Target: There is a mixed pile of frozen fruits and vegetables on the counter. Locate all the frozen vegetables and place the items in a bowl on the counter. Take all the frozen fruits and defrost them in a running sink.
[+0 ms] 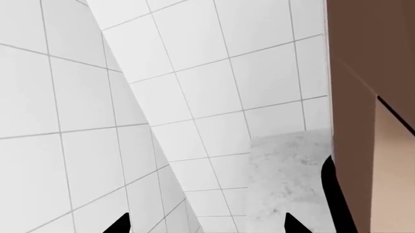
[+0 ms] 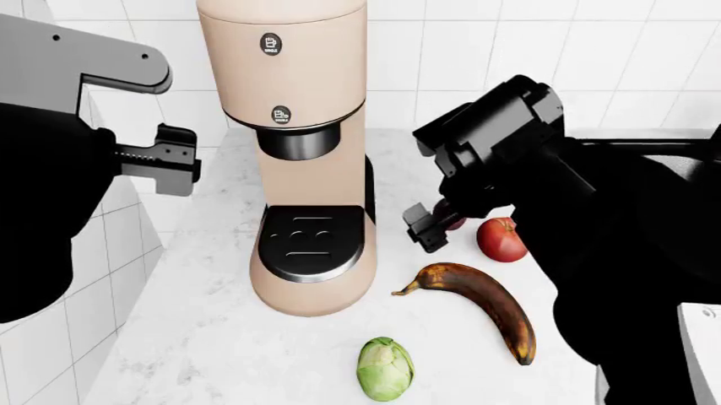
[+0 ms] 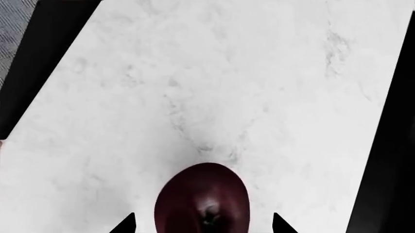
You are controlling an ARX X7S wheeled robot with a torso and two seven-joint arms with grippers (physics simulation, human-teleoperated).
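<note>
While the right gripper (image 2: 434, 221) hangs over the dark maroon, smooth, egg-shaped item (image 3: 202, 199), its 2 fingertips stand apart on either side of that item with visible gaps, clamped on nothing. The item lies on the white marble counter (image 3: 214, 87), and in the head view it is almost wholly hidden behind the gripper. Risk 1: the glossy rounded skin looks slippery, so an off-centre close could squirt it out from between the tips and send it rolling. Risk 2: I cannot tell whether it is a fruit or a vegetable, perhaps a plum or a small eggplant; misjudging it would put it in the wrong place.

Just beside it lies the round red apple (image 2: 501, 240), which a sideways nudge could knock into motion. Nearer the robot lie the long brown-spotted banana (image 2: 482, 305) and the pale green leafy sprout (image 2: 386, 368). The tall beige coffee machine (image 2: 304, 160) stands close on the left, a collision hazard on lifting. The left gripper (image 2: 169, 160) is raised near the tiled wall, jaws apart, holding nothing. No bowl is in view, but the black sink shows at the right edge.
</note>
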